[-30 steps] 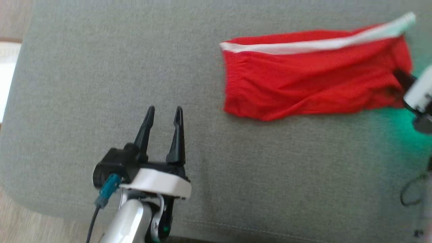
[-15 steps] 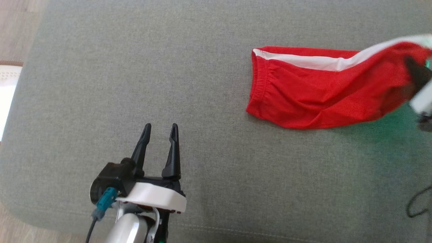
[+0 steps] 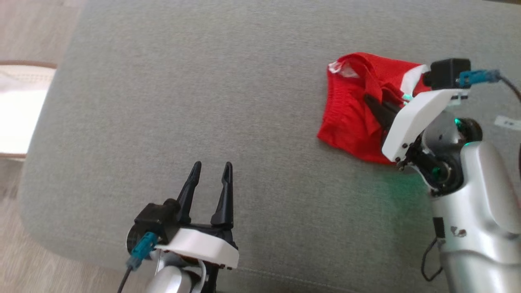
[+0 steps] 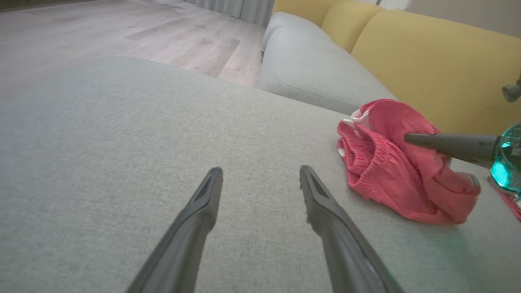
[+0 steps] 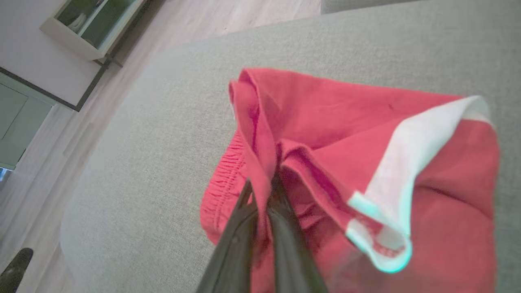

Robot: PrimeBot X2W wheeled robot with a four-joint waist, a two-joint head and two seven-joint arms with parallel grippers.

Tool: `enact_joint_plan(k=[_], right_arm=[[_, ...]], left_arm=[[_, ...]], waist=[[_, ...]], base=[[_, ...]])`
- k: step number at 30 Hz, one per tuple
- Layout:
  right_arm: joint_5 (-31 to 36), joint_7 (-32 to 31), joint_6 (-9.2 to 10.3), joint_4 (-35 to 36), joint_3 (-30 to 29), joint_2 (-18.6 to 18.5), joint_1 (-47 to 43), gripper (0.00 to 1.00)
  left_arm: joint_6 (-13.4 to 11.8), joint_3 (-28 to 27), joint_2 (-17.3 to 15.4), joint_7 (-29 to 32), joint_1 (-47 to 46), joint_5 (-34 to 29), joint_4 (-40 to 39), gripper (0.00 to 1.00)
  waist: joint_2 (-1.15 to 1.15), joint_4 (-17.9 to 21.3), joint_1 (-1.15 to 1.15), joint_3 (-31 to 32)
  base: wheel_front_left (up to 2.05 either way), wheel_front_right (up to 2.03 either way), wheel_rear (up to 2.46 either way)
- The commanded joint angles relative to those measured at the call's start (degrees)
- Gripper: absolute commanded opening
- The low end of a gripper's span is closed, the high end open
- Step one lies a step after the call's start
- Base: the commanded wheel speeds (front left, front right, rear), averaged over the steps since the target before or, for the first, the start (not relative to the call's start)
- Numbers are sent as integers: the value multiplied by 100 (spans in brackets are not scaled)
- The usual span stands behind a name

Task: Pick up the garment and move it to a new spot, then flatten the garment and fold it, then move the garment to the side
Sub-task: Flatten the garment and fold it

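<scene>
The garment (image 3: 352, 118) is a pair of red shorts with a white side stripe, bunched and doubled over on the grey cushion at the right. My right gripper (image 3: 369, 99) is shut on a fold of the garment (image 5: 325, 122), its dark fingers pinching red cloth between them (image 5: 262, 189). Its finger also lies across the heap in the left wrist view, on the garment (image 4: 390, 171). My left gripper (image 3: 211, 167) stands open over bare cushion at the lower left, well apart from the cloth, and holds nothing (image 4: 260, 175).
The grey cushion (image 3: 203, 81) has a rounded edge at the left and front, with wooden floor beyond. A second grey cushion (image 4: 309, 69) and a yellow backrest (image 4: 439, 61) stand behind. A pale object (image 3: 16, 110) sits at the left edge.
The right gripper has carried its end of the garment leftward over the rest, so the spread shorts are now doubled into a bunch. The head view has shifted. The left gripper stays open.
</scene>
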State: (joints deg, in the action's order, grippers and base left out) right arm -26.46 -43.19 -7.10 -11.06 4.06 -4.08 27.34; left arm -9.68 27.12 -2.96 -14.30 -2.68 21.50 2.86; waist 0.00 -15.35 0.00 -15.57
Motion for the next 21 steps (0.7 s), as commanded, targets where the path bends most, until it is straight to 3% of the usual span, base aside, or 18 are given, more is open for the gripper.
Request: enact_joint_plan(k=[1, 12, 13, 14, 15, 16, 21], right_arm=[[9, 194, -39, 25, 131, 106, 128, 0], [-770, 1137, -39, -961, 635, 119, 576, 3], [-815, 1220, -39, -1016, 682, 119, 603, 34], [-815, 1220, -39, -1016, 682, 119, 603, 34], [-861, 1311, -39, -1058, 734, 119, 628, 63], [-900, 1419, -39, -1084, 777, 119, 650, 100], [-916, 2022, -39, -862, 1040, 120, 546, 100]], left_arm=[[-75, -147, 8, -70, -165, 30, -124, 100], [-133, -89, 8, -70, -102, 85, 0, 100], [-138, -84, 8, -70, -106, 91, 9, 100], [-138, -84, 8, -70, -106, 91, 9, 100], [-146, -84, 8, -70, -107, 95, 15, 100], [-154, -88, 8, -70, -106, 97, 19, 100], [-167, -190, 8, -70, -26, 64, 80, 100]], waist=[[0, -122, 0, 11], [0, -216, 0, 168], [0, -207, 0, 178], [0, -207, 0, 178], [0, -189, 0, 189], [0, -167, 0, 197], [0, 42, 0, 361]], base=[[0, 0, 0], [0, 0, 0], [0, 0, 0], [0, 0, 0], [0, 0, 0], [0, 0, 0], [0, 0, 0]])
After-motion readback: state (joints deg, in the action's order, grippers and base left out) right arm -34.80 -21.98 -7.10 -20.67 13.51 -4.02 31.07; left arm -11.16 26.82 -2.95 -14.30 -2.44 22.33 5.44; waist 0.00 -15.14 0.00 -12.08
